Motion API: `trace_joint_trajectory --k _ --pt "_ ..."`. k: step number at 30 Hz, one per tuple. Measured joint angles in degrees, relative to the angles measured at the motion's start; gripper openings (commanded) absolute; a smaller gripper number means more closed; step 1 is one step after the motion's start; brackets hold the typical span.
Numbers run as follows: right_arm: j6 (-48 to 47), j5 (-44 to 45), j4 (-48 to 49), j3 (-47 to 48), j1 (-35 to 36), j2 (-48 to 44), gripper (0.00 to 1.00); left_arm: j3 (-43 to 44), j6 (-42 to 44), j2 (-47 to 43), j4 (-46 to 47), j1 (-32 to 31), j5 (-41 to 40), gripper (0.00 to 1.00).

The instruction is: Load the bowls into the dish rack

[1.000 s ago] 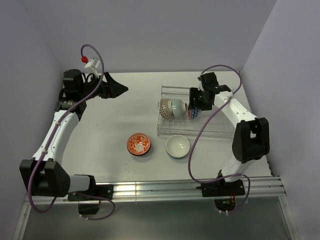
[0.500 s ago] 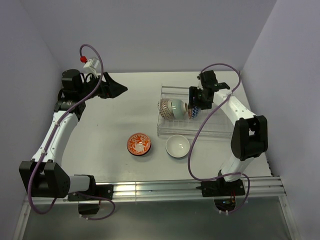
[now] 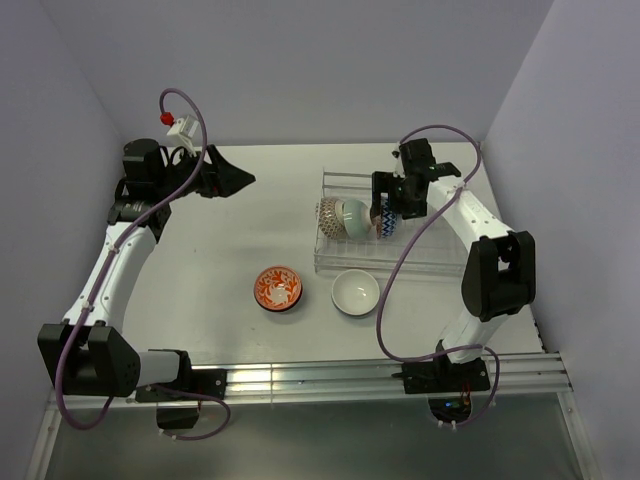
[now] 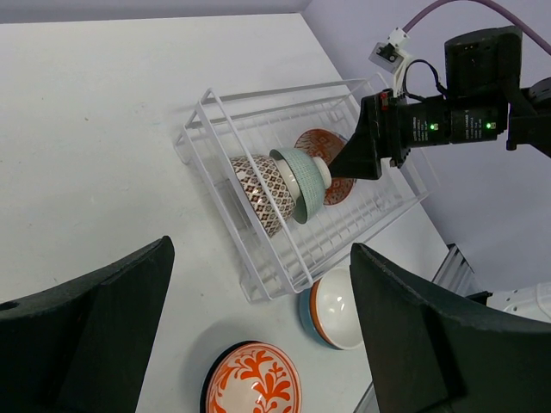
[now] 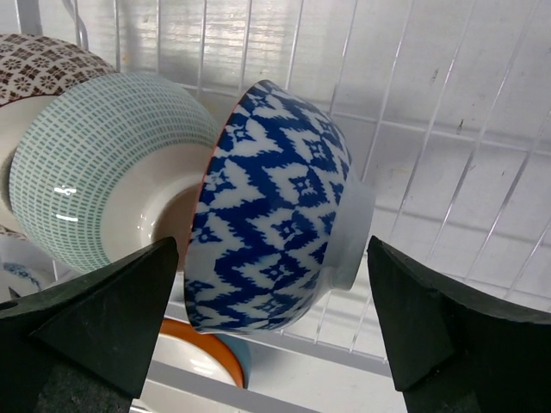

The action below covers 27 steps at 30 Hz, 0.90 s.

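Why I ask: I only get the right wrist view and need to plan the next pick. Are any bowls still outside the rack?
Observer: Yes, an orange-red bowl sits on the table, left of the dish rack, by its near corner.
Operator: Only that one?
Observer: No, a white bowl sits beside it, just in front of the rack.
Operator: Anything held on the left?
Observer: No, the left gripper hangs open and empty, far left.

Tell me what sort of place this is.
Probably a robotics lab test cell, not a kitchen: the left arm and right arm are bolted to a metal rail at a white table's edge, plain lavender walls box it in, and a wire dish rack holds three bowls.
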Motion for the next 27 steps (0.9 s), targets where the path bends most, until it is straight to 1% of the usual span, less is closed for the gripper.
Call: trace_joint_trajectory --k 8,10,15,27 --pt "0.07 -3.02 -1.25 0.85 -0.07 -0.13 0.98 -0.81 0.39 -0.81 -0.46 0.02 0.39 0.88" --pt "0.24 -4.55 -1.46 0.87 -0.04 -0.13 0.97 -0.94 0.44 -0.96 -0.74 0.07 0.37 0.88" --pt "0.72 -6.97 -1.51 1.25 0.07 -0.13 0.89 -0.94 0.48 -1.16 -0.87 0.22 0.37 0.88" --pt "0.9 -4.24 -1.51 1.42 0.35 -0.35 0.8 -0.94 0.48 -1.27 -0.87 0.44 0.39 0.87"
